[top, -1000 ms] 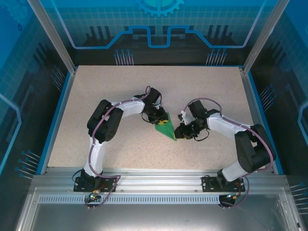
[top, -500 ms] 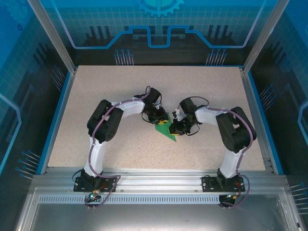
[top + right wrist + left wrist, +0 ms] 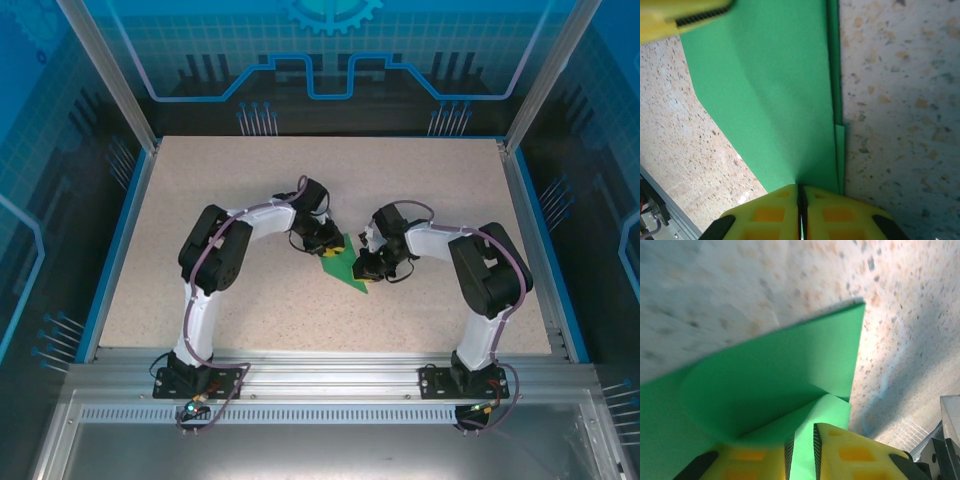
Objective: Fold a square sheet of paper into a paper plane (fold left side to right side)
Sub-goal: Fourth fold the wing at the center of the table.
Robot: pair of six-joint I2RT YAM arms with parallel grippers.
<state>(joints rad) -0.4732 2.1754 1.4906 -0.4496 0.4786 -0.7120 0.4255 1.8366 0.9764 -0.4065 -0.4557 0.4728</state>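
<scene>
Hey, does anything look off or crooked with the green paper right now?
Slightly: in the right wrist view, a thin strip of lower layer sticks out beyond the top layer of the folded green paper, so the edges aren't flush. No tears visible.

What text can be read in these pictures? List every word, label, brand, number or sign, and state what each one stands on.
No readable text in any view.
The green paper is plain and bears no print.
The left gripper and the right gripper have yellow fingers with no label or number.
The blue back wall carries a gear emblem and line patterns, but no words or numbers.
</scene>
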